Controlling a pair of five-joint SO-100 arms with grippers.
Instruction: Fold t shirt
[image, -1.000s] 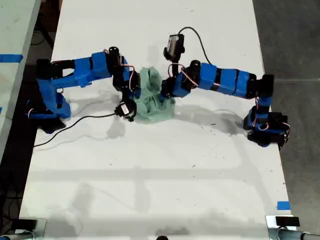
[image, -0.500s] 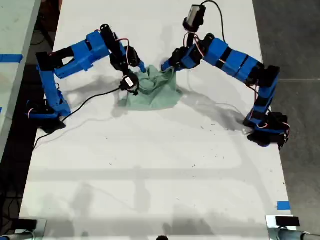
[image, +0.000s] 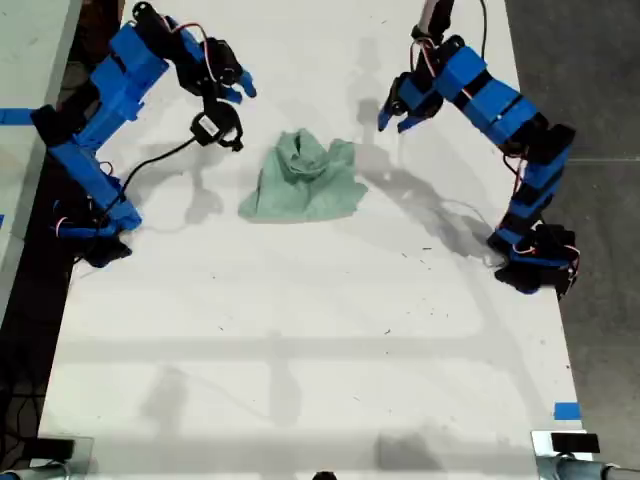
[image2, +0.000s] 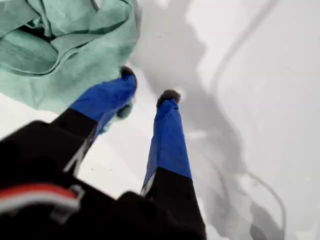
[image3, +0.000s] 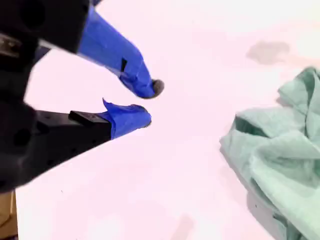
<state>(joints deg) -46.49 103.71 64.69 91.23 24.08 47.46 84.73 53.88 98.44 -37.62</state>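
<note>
Shirt (image: 303, 181) lies bunched between our 2 raised arms, long axis running across the exterior view; first gripper (image2: 147, 87) and second gripper (image3: 147, 104) both part-open, empty, about equally near.

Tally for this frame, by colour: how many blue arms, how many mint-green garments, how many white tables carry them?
Blue arms: 2, ending in my first gripper and my second gripper
Mint-green garments: 1, the t shirt, bunched, held by neither gripper
White tables: 1, the table
Total: 4
</note>
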